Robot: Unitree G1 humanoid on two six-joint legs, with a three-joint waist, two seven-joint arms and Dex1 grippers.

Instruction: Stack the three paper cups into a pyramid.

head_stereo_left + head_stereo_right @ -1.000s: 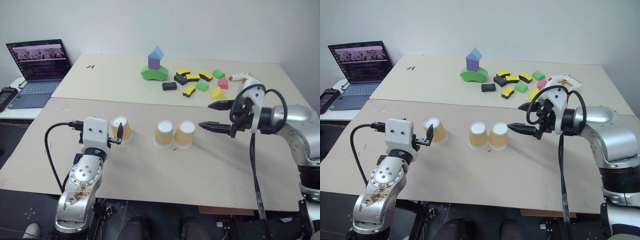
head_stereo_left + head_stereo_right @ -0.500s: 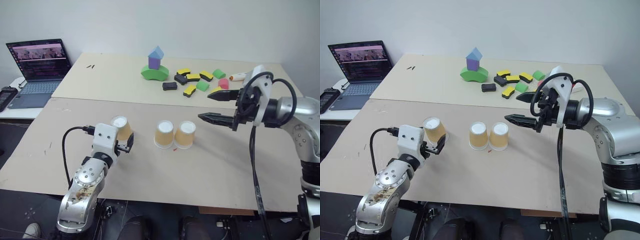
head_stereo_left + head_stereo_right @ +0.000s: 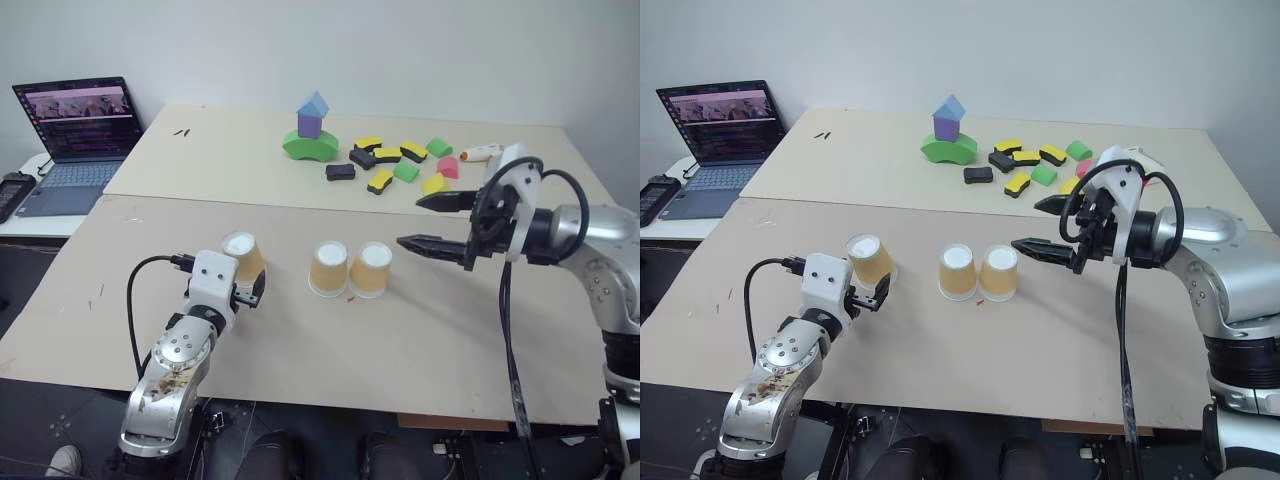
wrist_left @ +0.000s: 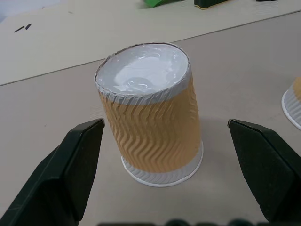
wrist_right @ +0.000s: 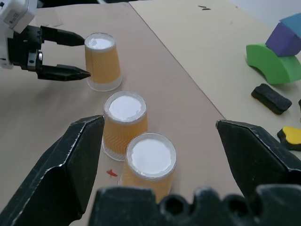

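Right now all three paper cups sit upside down on the surface (image 3: 420, 330), white flat bottoms up, rims down, long axes vertical. Two of them, the middle cup (image 3: 328, 268) and the right cup (image 3: 369, 269), stand side by side, touching or nearly so, near the centre of the front board. The third, the lone cup (image 3: 243, 258), stands apart to their left and leans slightly in the left wrist view.

Your left gripper (image 4: 164, 155) has its fingers (image 4: 75, 165) spread wide, just short of the lone cup, no contact visible. Cup is just ahead of the fingertips, not held.

Your right gripper (image 3: 432, 222) hangs above the surface to the right of the cup pair, fingers wide apart and holding nothing, pointing toward the pair; its wrist view looks down the row of three cups.

Nothing stacked yet: every cup is on the surface.

Foam blocks (image 3: 390, 163) and the block tower (image 3: 309, 130) sit on the far board; laptop (image 3: 75, 140) is off to the left.
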